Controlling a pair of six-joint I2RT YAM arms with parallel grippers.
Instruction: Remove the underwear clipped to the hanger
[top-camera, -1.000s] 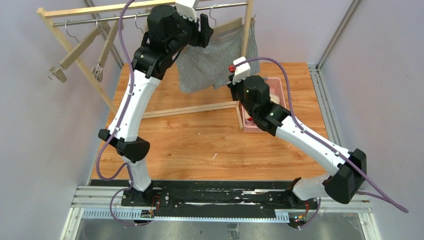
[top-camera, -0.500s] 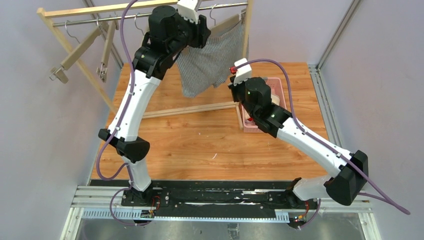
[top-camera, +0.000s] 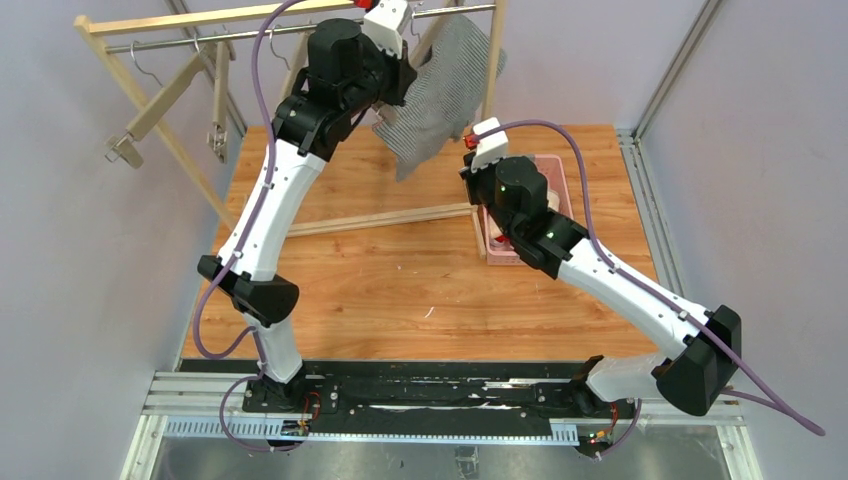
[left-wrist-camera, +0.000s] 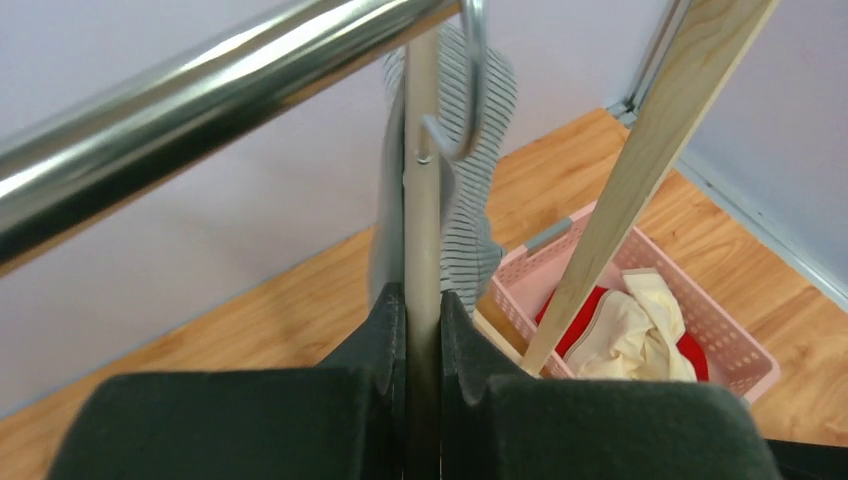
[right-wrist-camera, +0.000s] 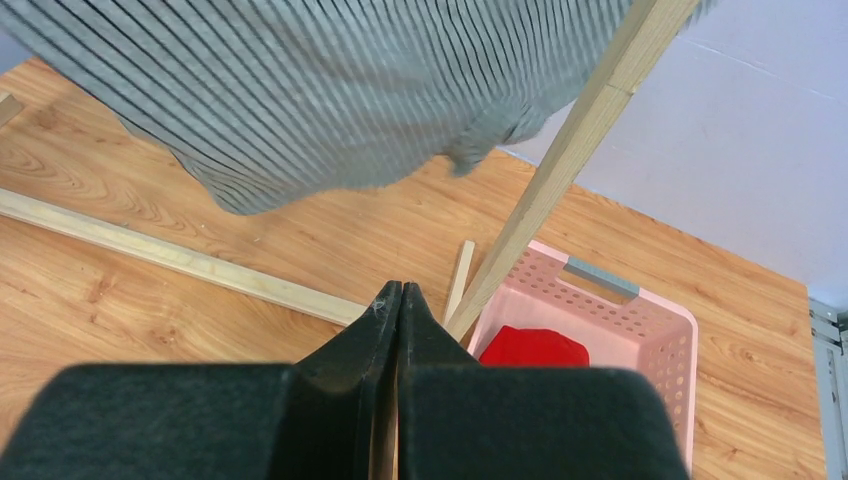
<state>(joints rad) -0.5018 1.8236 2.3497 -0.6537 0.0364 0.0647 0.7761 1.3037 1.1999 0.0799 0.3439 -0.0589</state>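
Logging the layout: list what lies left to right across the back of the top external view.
Empty wooden hangers → pinstriped boxer shorts → pink basket → metal frame post.

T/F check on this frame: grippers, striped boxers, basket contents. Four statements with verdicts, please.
1. The left gripper is shut on the hanger. True.
2. The right gripper holds the striped underwear. False: it is shut on nothing, below the cloth.
3. The pink basket contains red underwear and cream underwear. True.
4. The striped underwear lies in the basket. False: it hangs from the hanger at the rail.
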